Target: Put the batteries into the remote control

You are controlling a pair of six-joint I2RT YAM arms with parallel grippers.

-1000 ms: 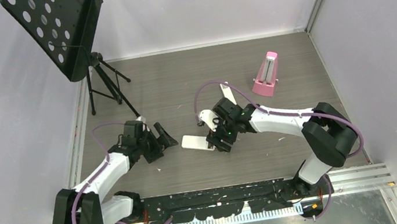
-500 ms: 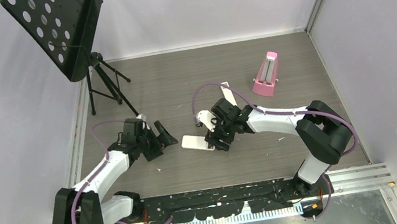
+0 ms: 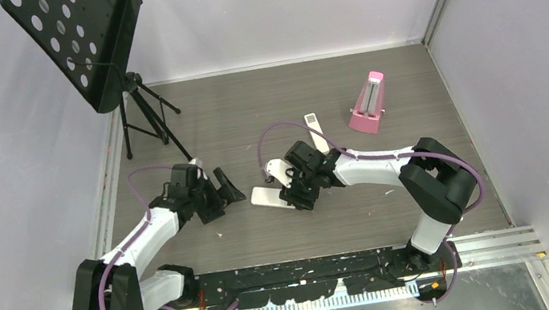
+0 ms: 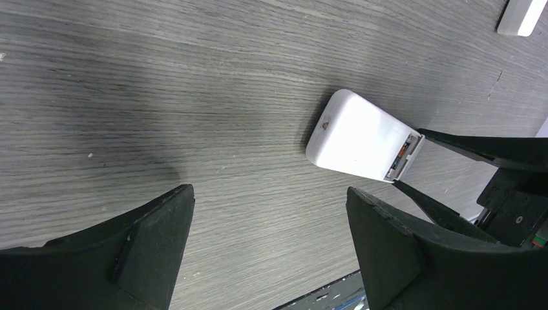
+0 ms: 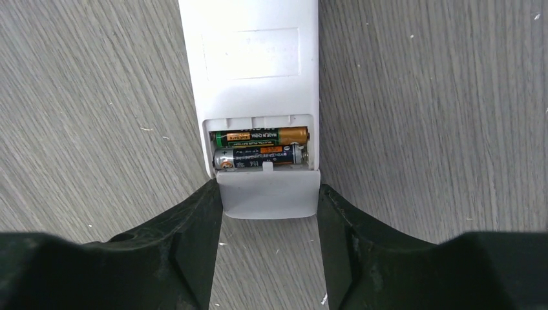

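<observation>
The remote control [image 3: 269, 197] lies back-up in the middle of the table. Its compartment is uncovered in the right wrist view, with two batteries [image 5: 260, 148] lying side by side inside the remote control [image 5: 251, 58]. The white battery cover [image 5: 268, 194] sits slid partly off the remote's near end. My right gripper [image 5: 269, 191] has closed against both side edges of that cover. My left gripper [image 3: 230, 193] hovers open left of the remote, nothing between its fingers [image 4: 161, 226]. The remote [image 4: 355, 135] lies beyond them.
A longer slim white remote [image 3: 316, 129] lies behind the right gripper. A pink metronome [image 3: 368, 104] stands at the back right. A black music stand [image 3: 89, 43] on a tripod occupies the back left corner. Walls close in on three sides.
My right arm has shifted a little to the left, and its jaws have narrowed onto the cover. The left arm has not moved.
</observation>
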